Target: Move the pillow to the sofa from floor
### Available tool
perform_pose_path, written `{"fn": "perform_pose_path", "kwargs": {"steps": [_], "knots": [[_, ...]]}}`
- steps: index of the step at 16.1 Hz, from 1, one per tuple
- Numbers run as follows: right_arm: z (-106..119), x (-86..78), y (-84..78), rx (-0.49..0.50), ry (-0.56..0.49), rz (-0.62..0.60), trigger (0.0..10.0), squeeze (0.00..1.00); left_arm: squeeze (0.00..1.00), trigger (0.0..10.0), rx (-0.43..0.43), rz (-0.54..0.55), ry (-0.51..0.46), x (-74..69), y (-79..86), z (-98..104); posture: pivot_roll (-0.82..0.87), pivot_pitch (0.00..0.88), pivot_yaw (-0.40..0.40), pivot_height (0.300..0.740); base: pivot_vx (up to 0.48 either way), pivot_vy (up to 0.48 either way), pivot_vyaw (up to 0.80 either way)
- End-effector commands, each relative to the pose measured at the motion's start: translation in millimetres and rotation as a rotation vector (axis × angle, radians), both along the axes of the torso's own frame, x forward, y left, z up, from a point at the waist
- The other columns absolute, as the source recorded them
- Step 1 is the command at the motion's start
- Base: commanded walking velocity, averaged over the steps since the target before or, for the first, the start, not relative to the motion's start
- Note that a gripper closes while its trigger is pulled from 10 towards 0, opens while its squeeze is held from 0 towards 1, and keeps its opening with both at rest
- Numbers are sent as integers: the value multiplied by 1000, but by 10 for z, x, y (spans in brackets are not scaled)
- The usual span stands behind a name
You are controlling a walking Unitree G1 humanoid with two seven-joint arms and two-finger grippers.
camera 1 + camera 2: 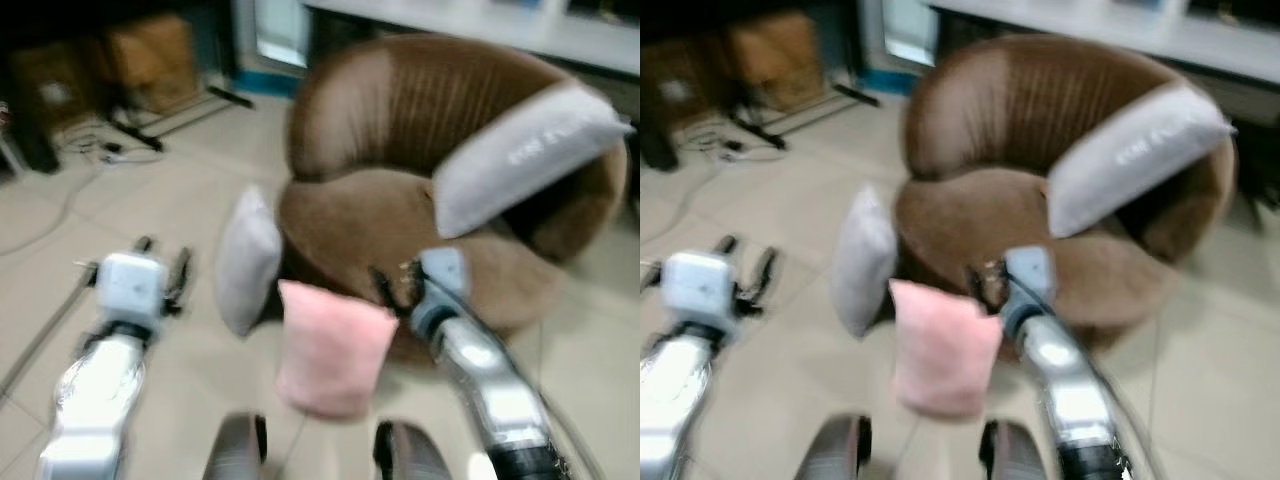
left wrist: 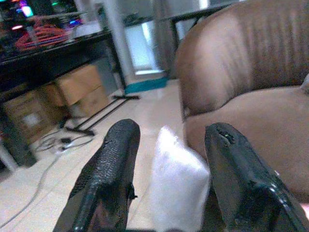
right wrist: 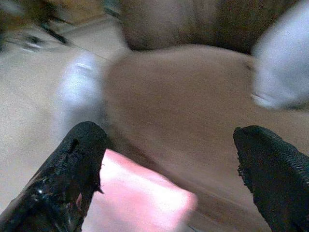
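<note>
The approach was in hand: the pink pillow (image 1: pixel 332 347) leaned on the floor (image 1: pixel 180 200) against the brown sofa (image 1: pixel 400 220), the right claw (image 3: pixel 169 164) gaping wide just above it and the left claw (image 2: pixel 169 169) likewise spread, so next it likely needed lowering and closing.

Tiled floor (image 1: pixel 180 190), cardboard boxes (image 1: pixel 150 55)

We see open seat cushion on the brown sofa (image 1: pixel 400 215) ahead of our right gripper (image 1: pixel 392 287), though a grey pillow (image 1: pixel 520 155) leans across its right side. The pink pillow (image 1: pixel 333 345) and a white pillow (image 1: pixel 247 262) stand against the sofa front, blocking low approaches. Bare floor (image 1: pixel 170 190) lies beyond our left gripper (image 1: pixel 160 268).
</note>
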State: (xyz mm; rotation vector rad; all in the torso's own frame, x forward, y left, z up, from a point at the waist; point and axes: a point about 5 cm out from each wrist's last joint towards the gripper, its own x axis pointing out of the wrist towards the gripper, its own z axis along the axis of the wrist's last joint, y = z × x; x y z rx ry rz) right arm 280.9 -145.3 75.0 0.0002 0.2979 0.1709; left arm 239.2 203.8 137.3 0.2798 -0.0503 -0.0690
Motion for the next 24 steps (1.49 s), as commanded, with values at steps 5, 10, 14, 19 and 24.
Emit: {"fn": "perform_pose_path", "kwargs": {"steps": [5,10,14,19,24], "knots": [[72,51,91,-2,-26,15,10000,0,0,10000,15,26,0,-11,98,9,37,0,-43,608,341,0,0],[67,59,62,-19,-20,5,10000,0,0,10000,14,18,1,10,77,-2,31,0,-47,608,340,0,0],[73,73,47,-35,-21,0,10000,0,0,10000,10,27,2,15,73,-14,32,0,-53,608,340,0,0],[48,72,27,-49,3,-4,10000,0,0,10000,25,18,31,22,55,-66,29,0,-65,598,264,0,0],[34,79,45,-48,17,0,10000,0,0,10000,44,21,45,12,36,-109,30,0,-71,548,0,0,0]]}}
